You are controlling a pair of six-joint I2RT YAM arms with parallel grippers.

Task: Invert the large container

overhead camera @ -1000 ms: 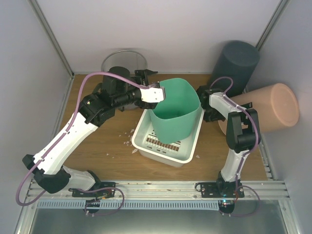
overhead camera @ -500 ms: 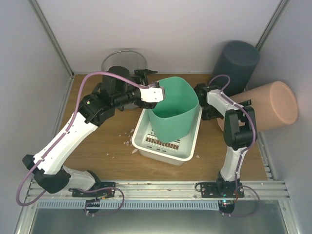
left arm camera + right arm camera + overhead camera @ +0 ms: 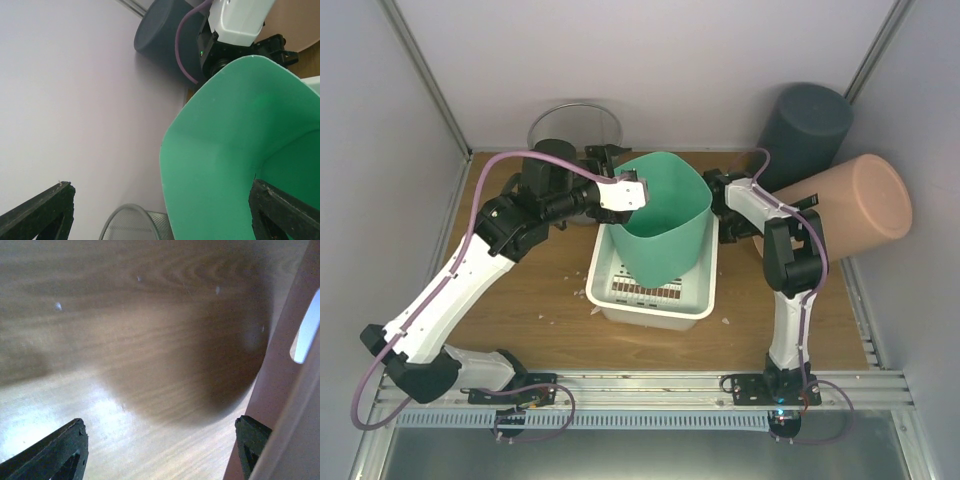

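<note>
A large green container (image 3: 665, 215) stands mouth up in a white tray (image 3: 650, 305); its wall (image 3: 225, 165) fills the right half of the left wrist view. My left gripper (image 3: 642, 188) is at its left rim, open, one finger outside and one inside the wall (image 3: 160, 186), not pinching it. My right gripper (image 3: 725, 215) hangs low over the bare wood just right of the tray, open with nothing between its fingers (image 3: 160, 427). A peach container (image 3: 850, 210) lies tilted beside it, its wall and handle slot (image 3: 285, 370) at the right edge of the right wrist view.
A dark grey bin (image 3: 805, 125) stands at the back right corner, also visible from the left wrist (image 3: 160, 35). A wire mesh basket (image 3: 570, 120) sits at the back left (image 3: 135, 222). Walls close in the table on three sides. Small white crumbs lie near the tray.
The green container and tray slid left with my left gripper. My right gripper opened wider and moved left. The peach container shifted left and tipped more upright.
</note>
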